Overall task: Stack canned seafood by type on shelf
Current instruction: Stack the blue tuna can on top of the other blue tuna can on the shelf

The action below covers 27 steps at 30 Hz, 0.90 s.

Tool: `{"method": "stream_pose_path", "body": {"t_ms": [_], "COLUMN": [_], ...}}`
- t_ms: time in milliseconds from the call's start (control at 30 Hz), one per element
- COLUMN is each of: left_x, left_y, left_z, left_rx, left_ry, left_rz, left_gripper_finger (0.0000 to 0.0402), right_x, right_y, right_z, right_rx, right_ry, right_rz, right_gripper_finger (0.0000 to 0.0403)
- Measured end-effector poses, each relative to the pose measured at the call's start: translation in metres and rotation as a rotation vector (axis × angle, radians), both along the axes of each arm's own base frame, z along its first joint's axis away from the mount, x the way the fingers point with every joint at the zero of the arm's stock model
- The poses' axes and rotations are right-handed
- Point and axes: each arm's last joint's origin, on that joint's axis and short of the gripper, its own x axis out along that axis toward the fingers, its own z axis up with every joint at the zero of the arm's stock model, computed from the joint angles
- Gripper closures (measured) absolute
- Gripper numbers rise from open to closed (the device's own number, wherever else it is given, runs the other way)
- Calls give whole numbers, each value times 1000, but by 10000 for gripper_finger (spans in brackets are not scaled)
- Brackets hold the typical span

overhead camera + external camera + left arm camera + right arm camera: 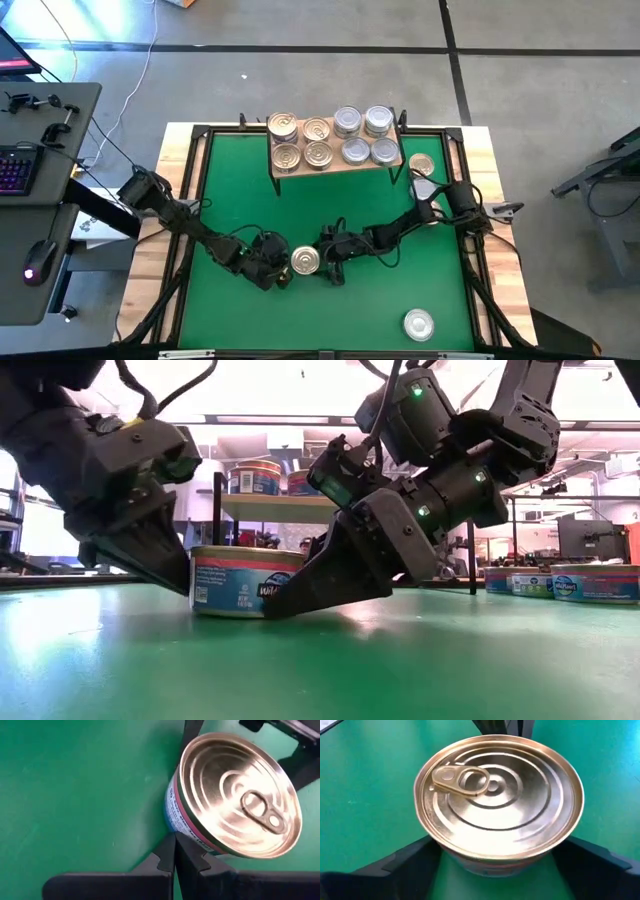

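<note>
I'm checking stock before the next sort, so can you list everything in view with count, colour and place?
gold-lidded tins on shelf: four, gold, shelf's left half
silver-lidded tins on shelf: four, silver, shelf's right half
shelf: one, light wood, table's far edge
centre tin: one, gold, between the grippers
corner tin: one, gold, right of shelf
near tin: one, silver, table's near right
table: one, green
left gripper: shut, beside centre tin
right gripper: fingers either side of centre tin

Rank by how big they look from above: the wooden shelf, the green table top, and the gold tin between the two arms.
1. Green table top, by far the largest.
2. Wooden shelf, much narrower than the table.
3. Gold tin, smallest, sitting between the left tool and the right tool.
</note>
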Motion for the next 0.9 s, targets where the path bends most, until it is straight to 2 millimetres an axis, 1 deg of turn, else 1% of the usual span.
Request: {"method": "stream_pose_path", "body": {"t_ms": [133,233,367,633,767,900], "left_x": [3,4,6,7,-1,-18], "left_y": [4,5,7,13,12,8], "left_z": [0,1,1,1,2,4], "left_rx": [-4,-5,-6,49,29,17], "left_ry": [-6,-10,-13,-8,52,147], "left_rz": [15,14,17,37,49,66], "left_gripper_finger": [401,401,401,401,401,401], "right_x": [1,2,4,4,3,-3], "right_y": [0,-1,0,-2,-1,0], "right_z": [1,3,6,5,5,0], "right_rx": [44,79,86,82,55,24], "right_ry": [-18,-41,-82,-77,-71,-60], "right_rz": [-22,-4,-4,-107,-143,-197], "right_gripper_finger": [27,22,20,24,45,62]}}
